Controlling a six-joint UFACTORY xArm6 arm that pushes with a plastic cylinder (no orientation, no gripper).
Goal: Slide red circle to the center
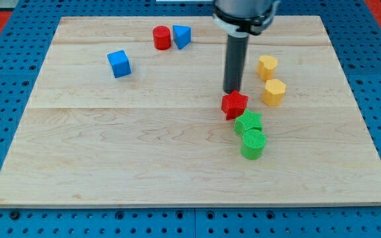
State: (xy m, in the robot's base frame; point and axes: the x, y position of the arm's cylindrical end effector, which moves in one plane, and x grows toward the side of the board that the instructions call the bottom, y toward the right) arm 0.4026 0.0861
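Note:
The red circle [161, 38], a short red cylinder, stands near the view's top, left of centre, touching or nearly touching a blue triangular block [182, 36] on its right. My tip [233, 91] is far from it, to the right of the board's middle, just above a red star-shaped block [234, 104] and touching or almost touching it.
A blue cube [119, 63] sits at the upper left. Two yellow blocks [266, 67] [274, 92] lie right of the rod. A green star block [248, 123] and a green cylinder [253, 143] sit just below the red star. The wooden board [111, 158] has blue pegboard around it.

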